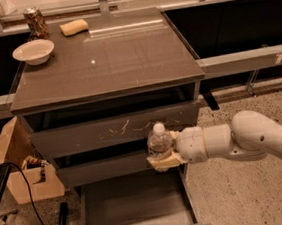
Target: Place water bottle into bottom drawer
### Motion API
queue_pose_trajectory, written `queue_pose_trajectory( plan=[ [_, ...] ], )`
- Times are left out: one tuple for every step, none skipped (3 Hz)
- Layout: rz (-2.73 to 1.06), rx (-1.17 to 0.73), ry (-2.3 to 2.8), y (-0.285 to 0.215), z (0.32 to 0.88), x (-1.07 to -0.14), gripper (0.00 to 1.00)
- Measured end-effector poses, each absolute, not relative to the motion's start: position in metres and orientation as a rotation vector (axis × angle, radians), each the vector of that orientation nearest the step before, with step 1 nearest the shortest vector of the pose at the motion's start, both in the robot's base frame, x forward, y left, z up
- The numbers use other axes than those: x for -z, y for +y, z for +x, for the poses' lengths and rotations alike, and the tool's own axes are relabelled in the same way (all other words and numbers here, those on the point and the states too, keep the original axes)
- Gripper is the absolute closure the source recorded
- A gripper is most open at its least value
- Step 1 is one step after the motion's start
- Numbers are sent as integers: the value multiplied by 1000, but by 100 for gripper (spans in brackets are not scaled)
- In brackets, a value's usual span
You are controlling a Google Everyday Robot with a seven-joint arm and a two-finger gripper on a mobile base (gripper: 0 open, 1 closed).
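The water bottle [159, 141], clear with a white cap, stands upright in my gripper [163, 155], which is shut on its lower part. The white arm reaches in from the right. The bottle hangs in front of the scratched upper drawer and the middle drawer, above the back right part of the bottom drawer [136, 208]. That drawer is pulled out wide and shows a bare grey interior.
On the cabinet top [125, 56] stand a white bowl [33, 51], a brownish can [36, 22] and a yellow sponge [73, 27]. A cardboard box [24, 169] and a black cable [26, 192] are on the floor at left. A rail runs behind.
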State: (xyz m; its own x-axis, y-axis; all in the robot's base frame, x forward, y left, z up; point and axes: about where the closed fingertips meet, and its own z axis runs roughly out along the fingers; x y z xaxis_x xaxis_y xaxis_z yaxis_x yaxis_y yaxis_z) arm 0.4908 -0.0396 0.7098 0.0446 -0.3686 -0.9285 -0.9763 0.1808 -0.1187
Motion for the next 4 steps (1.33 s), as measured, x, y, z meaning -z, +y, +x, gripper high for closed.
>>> queue_pose_trajectory(
  plan=[
    [-1320, -862, 1463, -38, 498, -676, 100],
    [-1309, -938, 1449, -24, 494, -637, 100],
    [-1309, -938, 1449, -24, 494, -637, 100],
    [-1316, -944, 1435, -21, 494, -610, 100]
  ],
)
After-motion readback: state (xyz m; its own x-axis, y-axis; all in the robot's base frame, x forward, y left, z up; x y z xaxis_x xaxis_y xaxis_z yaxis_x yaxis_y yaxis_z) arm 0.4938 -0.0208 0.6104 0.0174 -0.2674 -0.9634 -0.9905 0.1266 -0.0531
